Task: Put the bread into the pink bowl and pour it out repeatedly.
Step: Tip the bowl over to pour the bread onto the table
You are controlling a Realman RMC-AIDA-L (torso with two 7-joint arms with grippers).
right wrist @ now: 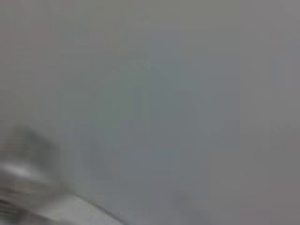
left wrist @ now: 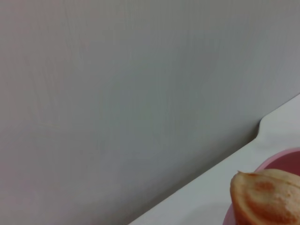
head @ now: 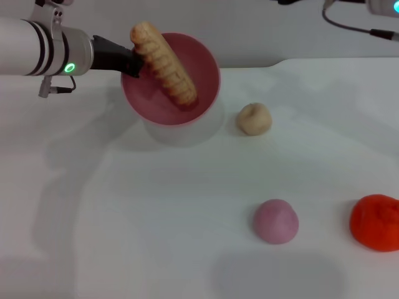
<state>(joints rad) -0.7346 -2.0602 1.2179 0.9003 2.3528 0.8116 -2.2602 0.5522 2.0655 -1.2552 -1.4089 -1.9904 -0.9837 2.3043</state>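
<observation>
Left gripper [head: 132,64] clamps rim of tilted, raised pink bowl [head: 199,62]; bread [head: 163,63] inside; gripper slanted downward.

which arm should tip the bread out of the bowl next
Left, most likely. The left gripper is at the rim of the lifted, tilted pink bowl, with the bread leaning inside. The right arm shows only at the head view's top corner, far off.

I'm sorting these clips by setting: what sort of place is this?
Probably a lab test bench, not a kitchen: a bare white table against a plain wall, toy-like food such as the bread in the pink bowl, held by the left gripper.
</observation>
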